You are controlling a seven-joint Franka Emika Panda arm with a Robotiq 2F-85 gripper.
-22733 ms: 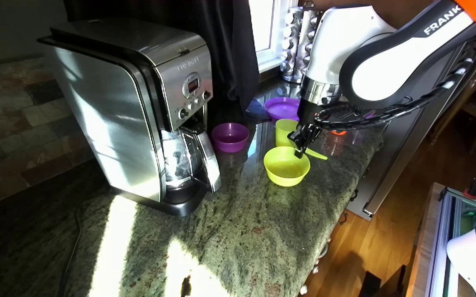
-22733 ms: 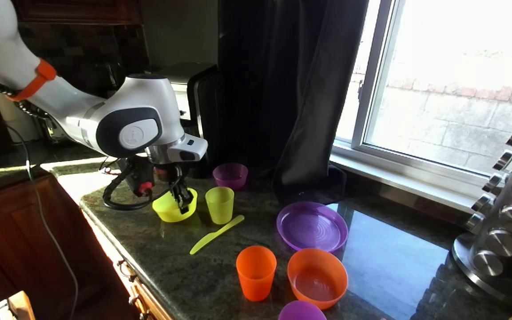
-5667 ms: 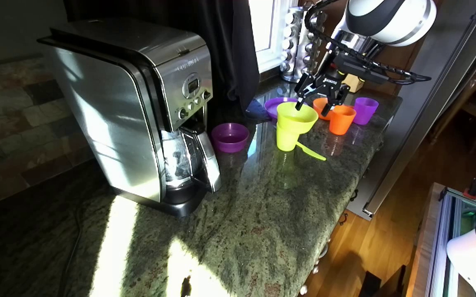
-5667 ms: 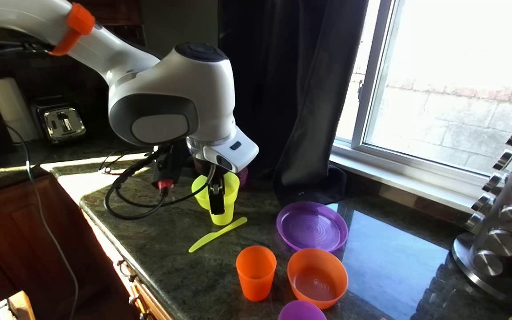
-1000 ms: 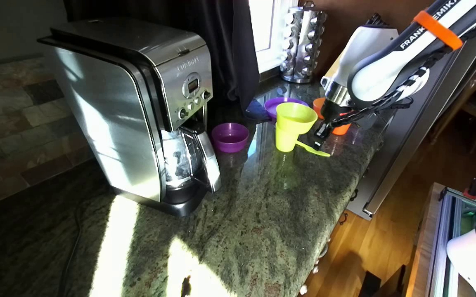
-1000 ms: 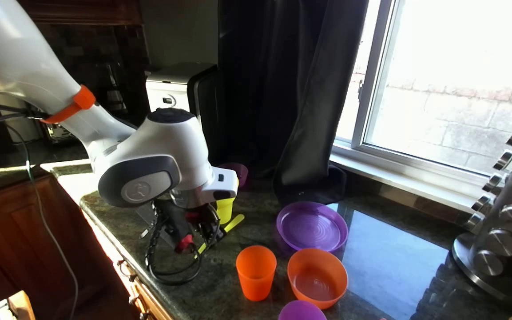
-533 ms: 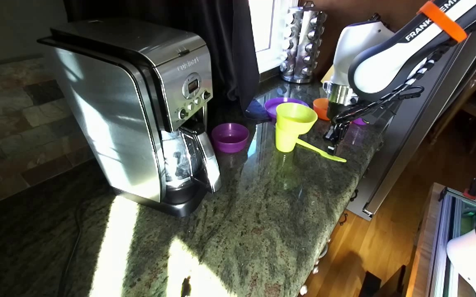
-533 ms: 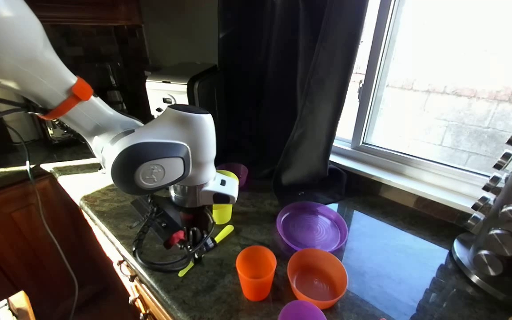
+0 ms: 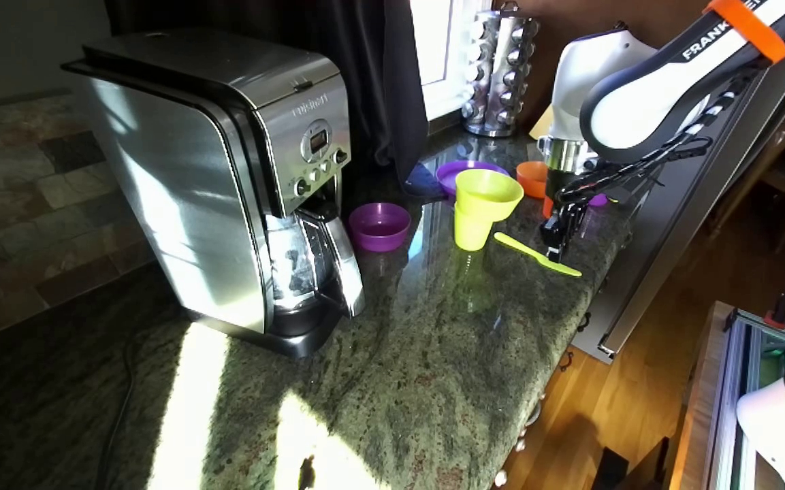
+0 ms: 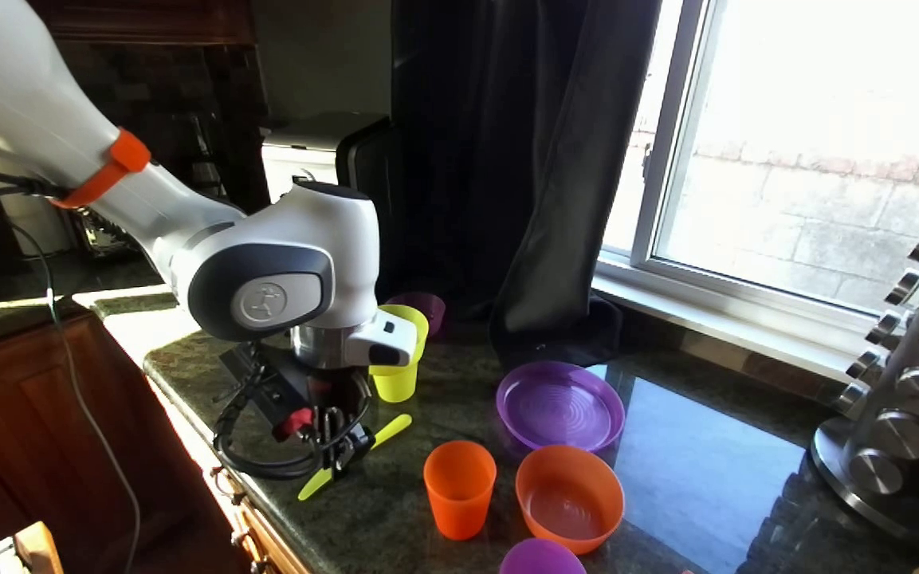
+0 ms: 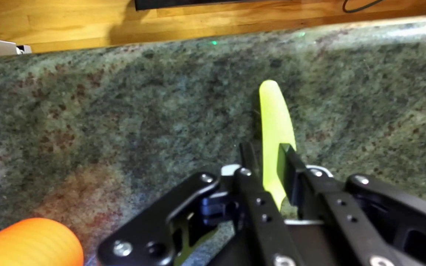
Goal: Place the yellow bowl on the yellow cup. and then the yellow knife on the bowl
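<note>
Standing beside an orange bowl (image 10: 570, 510), an orange cup (image 10: 460, 490) neighbours the tool (image 11: 266, 157), spread astride the yellow knife (image 11: 276, 125).

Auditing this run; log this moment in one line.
bowl: on cup; knife: not yet on bowl; hand: open, over knife

The white arm (image 10: 180, 207) has an orange strap (image 9: 749, 30), a dark grey cap (image 10: 268, 259) and the letters (image 9: 707, 42) FRANK. Its cables (image 10: 264, 472) are black. The black gripper (image 11: 267, 160) shows silver screws (image 11: 122, 248).
</note>
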